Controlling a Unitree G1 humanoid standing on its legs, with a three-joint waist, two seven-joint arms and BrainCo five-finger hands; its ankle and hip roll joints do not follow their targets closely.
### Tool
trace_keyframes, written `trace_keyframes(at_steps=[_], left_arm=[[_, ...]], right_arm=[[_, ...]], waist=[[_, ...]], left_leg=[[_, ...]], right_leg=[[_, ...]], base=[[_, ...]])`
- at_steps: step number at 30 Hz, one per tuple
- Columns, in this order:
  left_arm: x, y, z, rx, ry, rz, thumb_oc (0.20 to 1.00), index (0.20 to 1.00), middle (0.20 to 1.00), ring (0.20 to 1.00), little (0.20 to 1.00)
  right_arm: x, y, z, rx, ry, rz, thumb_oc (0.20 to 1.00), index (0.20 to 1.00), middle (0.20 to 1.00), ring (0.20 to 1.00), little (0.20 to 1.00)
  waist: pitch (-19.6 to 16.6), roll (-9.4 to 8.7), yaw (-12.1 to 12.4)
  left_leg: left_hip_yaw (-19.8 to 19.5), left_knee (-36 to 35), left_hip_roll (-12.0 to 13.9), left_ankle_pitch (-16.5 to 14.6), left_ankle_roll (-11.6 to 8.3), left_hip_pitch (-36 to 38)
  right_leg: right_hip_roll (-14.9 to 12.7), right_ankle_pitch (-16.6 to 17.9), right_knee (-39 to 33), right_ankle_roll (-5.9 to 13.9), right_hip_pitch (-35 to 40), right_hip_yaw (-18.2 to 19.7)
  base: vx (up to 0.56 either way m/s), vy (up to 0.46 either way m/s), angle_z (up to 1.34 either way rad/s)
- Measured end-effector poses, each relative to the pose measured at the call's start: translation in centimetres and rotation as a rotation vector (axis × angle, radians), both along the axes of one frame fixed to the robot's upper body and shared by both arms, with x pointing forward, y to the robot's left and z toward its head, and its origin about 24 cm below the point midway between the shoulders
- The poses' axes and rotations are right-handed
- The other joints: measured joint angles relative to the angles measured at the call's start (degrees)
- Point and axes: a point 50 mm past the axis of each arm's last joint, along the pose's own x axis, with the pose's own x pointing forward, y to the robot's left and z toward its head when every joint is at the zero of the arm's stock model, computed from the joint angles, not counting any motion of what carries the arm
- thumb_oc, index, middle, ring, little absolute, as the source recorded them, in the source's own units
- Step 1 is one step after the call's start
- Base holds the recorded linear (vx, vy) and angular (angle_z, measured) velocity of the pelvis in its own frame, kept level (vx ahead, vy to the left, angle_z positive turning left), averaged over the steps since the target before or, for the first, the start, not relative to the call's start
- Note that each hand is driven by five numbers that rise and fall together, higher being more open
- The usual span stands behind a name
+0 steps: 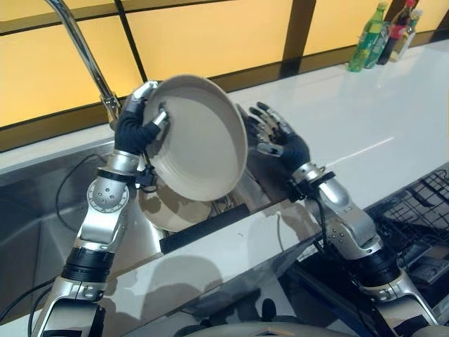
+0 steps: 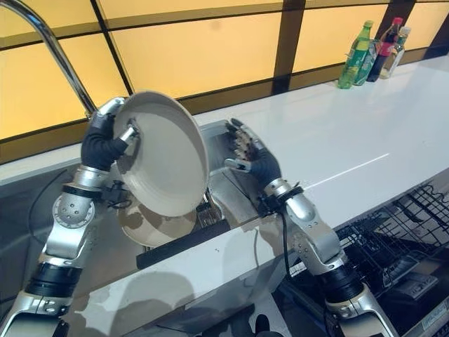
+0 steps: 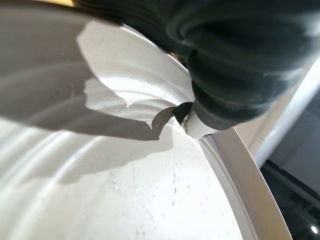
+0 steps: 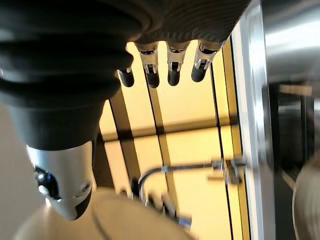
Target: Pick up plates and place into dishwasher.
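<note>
Left eye view: plate point(image 1: 200, 137) held up on edge over the sink point(image 1: 42, 232), tilted, hollow face toward the camera; left hand point(image 1: 137, 126) clamped on its left rim, thumb on the inner face, fingers behind; right hand point(image 1: 277, 137) just beside the plate's right edge, palm turned toward it, fingers spread and relaxed, holding nothing; a narrow gap between hand and rim; second plate point(image 1: 172, 207) lying flat in the sink directly beneath; dishwasher rack point(image 1: 421, 210) low at the right, well apart from the plate and past the right arm; bottles point(image 1: 386, 31) at the far end of the desk point(image 1: 365, 112); tap point(image 1: 84, 53) rising behind the left hand.

Right eye view: same layout; plate between the two hands, right hand apart from the rim, so a handover judged the likely next step, since the rack lies on the right arm's side.

Left wrist view: thumb tip pressed on the plate's pale inner surface near the rim, a firm pinch.

Right wrist view: fingers straight and slack, nothing between them and the thumb; pale plate edge low down, beside the thumb.
</note>
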Motion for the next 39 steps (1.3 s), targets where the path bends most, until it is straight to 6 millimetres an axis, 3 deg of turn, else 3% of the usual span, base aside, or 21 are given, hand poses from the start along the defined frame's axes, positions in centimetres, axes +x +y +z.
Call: trace_keyframes(at_steps=[5,15,22,33,39], left_arm=[[0.0,-0.6,-0.2,0.018,0.009,-0.03,0.2,0.2,0.2,0.2,0.2],[-0.7,-2.8,0.1,0.128,-0.029,-0.103,0.2,0.2,0.2,0.2,0.2],[-0.7,-2.5,0.3,0.155,-0.034,-0.095,0.2,0.2,0.2,0.2,0.2],[-0.7,-1.8,0.8,0.136,-0.06,-0.041,0.2,0.2,0.2,0.2,0.2],[-0.7,-1.3,1.1,0.112,-0.074,-0.005,0.2,0.2,0.2,0.2,0.2]], right_arm=[[0.0,0.1,-0.1,0.007,0.014,0.009,1.0,1.0,1.0,1.0,1.0],[-0.2,1.2,-0.5,-0.024,0.039,0.047,1.0,1.0,1.0,1.0,1.0],[-0.1,0.9,-0.4,-0.029,0.042,0.018,1.0,1.0,1.0,1.0,1.0],[0.9,-3.2,2.3,0.089,-0.096,-0.38,1.0,1.0,1.0,1.0,1.0],[0.5,-4.6,3.9,0.195,-0.18,-0.449,1.0,1.0,1.0,1.0,1.0]], waist=[[-2.54,-0.52,0.94],[-3.26,-0.7,1.05],[-3.28,-0.68,1.03],[-3.4,-0.47,0.98],[-3.97,0.43,0.97]], left_leg=[[-0.31,0.0,0.1,-0.11,-0.15,0.0],[-0.73,0.0,0.12,-0.1,-0.15,0.01],[-0.6,0.01,0.21,-0.1,-0.16,0.08],[-0.38,0.01,0.33,-0.17,-0.27,0.1],[0.4,0.0,0.48,-0.24,-0.35,0.32]], right_leg=[[0.08,-0.58,-0.01,0.2,0.12,-0.32],[0.09,-0.42,0.01,-0.07,0.38,-0.72],[0.11,-0.64,-0.01,-0.03,0.42,-0.92],[0.26,-0.75,-0.01,0.03,0.38,-0.85],[0.41,-0.77,-0.01,0.04,0.39,-0.48]], base=[[-0.04,-0.041,0.03],[-0.02,-0.01,0.01],[0.0,0.0,0.0],[0.0,0.0,0.0],[0.0,-0.005,-0.02]])
